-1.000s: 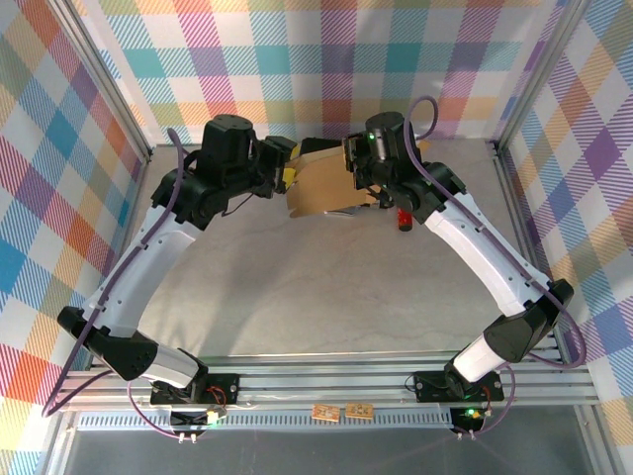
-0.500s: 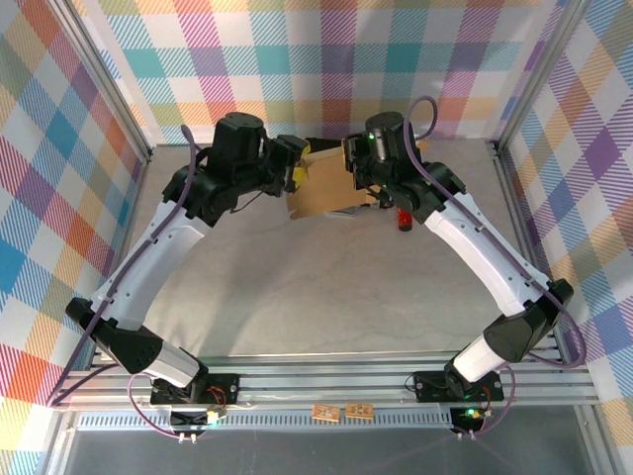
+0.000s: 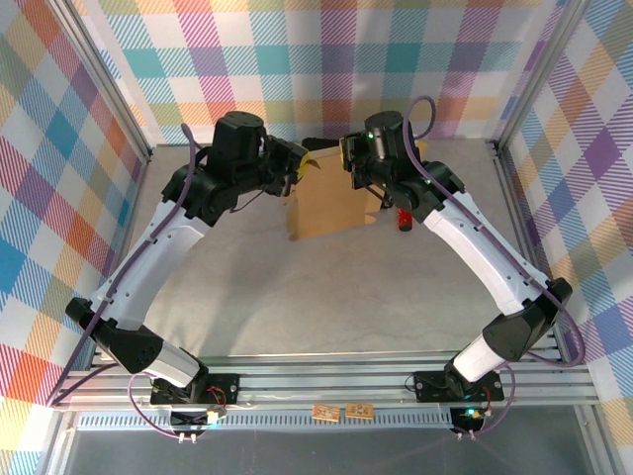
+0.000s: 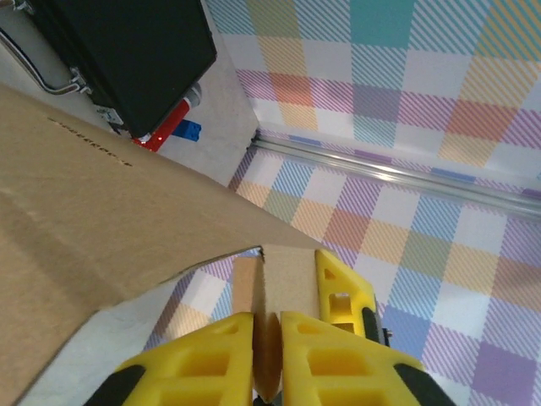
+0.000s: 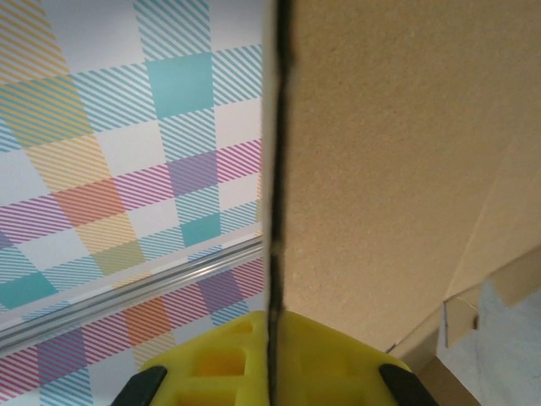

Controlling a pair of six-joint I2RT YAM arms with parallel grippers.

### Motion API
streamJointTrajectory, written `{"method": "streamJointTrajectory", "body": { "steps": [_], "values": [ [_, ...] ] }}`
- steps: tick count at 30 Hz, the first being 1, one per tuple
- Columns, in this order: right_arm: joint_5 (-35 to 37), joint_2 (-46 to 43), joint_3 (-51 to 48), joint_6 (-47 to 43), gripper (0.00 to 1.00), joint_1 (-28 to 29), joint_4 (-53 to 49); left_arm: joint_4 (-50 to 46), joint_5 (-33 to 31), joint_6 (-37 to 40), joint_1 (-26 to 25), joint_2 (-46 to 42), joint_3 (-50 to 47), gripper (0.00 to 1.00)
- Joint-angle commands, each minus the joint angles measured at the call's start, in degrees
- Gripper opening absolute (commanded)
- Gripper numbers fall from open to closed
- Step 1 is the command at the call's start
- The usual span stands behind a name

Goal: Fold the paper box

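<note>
Pinching paper box (image 4: pixel 101 211): left gripper (image 4: pixel 267 328), black case (image 4: pixel 127 51) beyond.

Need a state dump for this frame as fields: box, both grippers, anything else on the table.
paper box: brown cardboard sheet, partly folded, between the two arms at the far part of the table
left gripper: shut on a small flap at the paper box's edge
right gripper: shut on the edge of a paper box panel
black case: past the box's edge, metal handle visible
red item: right beside the black case; cannot tell what it is
fold status: not finished, large panel not yet closed
</note>
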Motion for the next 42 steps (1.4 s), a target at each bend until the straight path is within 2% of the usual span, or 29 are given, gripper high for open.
{"method": "streamJointTrajectory", "body": {
  "steps": [1, 6, 9, 11, 14, 22, 27, 30, 34, 37, 40, 42],
  "values": [
    [-0.8, -0.3, 1.5, 0.1, 0.00, 0.3, 0.6, 1.3, -0.1, 0.3, -0.2, -0.3, 1.1, 0.01],
    [0.1, -0.9, 1.5, -1.4, 0.00, 0.3, 0.1, 0.9, -0.4, 0.3, -0.2, -0.9, 0.8, 0.00],
    [1.6, -2.0, 1.3, -4.6, 0.00, 0.2, -1.5, -0.6, -1.3, 1.4, 0.1, -2.1, 0.9, 0.42],
    [1.7, -3.6, 0.4, -6.6, 0.00, -0.2, -3.6, -2.6, -2.1, 2.6, 1.1, -3.7, 0.7, 0.52],
    [1.9, -7.0, -2.6, -6.6, 0.00, -0.7, -6.6, -4.4, -3.9, 4.4, 3.1, -7.1, -0.8, 0.56],
    [0.8, -12.9, -2.2, -0.4, 0.00, 0.9, -16.8, -10.4, -7.7, 11.8, 7.9, -14.5, -4.2, 0.54],
    [1.7, -11.4, 2.0, 1.1, 0.00, 1.7, -19.4, -12.9, -8.3, 15.6, 9.2, -16.4, -5.1, 0.49],
    [0.4, -7.5, -0.5, 4.7, 0.00, 0.7, -14.7, -12.2, -7.5, 17.6, 9.8, -16.6, -6.6, 0.43],
    [-3.8, 2.0, -3.9, 6.5, 0.00, -1.6, -1.5, -13.1, -6.1, 22.7, 10.0, -16.1, -7.2, 0.38],
    [-6.2, 8.9, -4.4, 5.3, 0.00, -3.6, 7.5, -13.0, -1.6, 27.5, 9.9, -16.9, -10.2, 0.31],
    [-9.9, 13.5, -1.6, 6.3, 0.00, -4.6, 7.5, -10.6, 2.4, 29.2, 7.6, -19.2, -18.5, 0.21],
    [-11.0, 15.1, -0.1, 5.6, 0.00, -4.5, 6.5, -5.3, 2.6, 28.7, 3.9, -21.4, -25.7, 0.14]
  ]
}}
